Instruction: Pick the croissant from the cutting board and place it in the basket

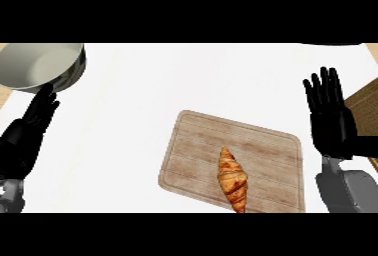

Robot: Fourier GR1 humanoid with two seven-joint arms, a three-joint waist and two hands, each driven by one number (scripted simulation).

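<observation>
nothing done yet: croissant [232,179] lies untouched on the cutting board [196,160], lower centre. left hand [33,122] at left edge and right hand [328,112] at right edge both released, fingers straight. likely basket [365,107] cut off at right edge. pick and place both left.

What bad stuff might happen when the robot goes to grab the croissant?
1. The croissant lies with its tip at the board's near edge; a clumsy touch might nudge it off onto the counter.
2. Only a brown bit at the right edge, perhaps the basket, shows beside the open right hand, so the drop might miss.
3. The left hand rests close to the grey pot and might bump it if it moves.
</observation>
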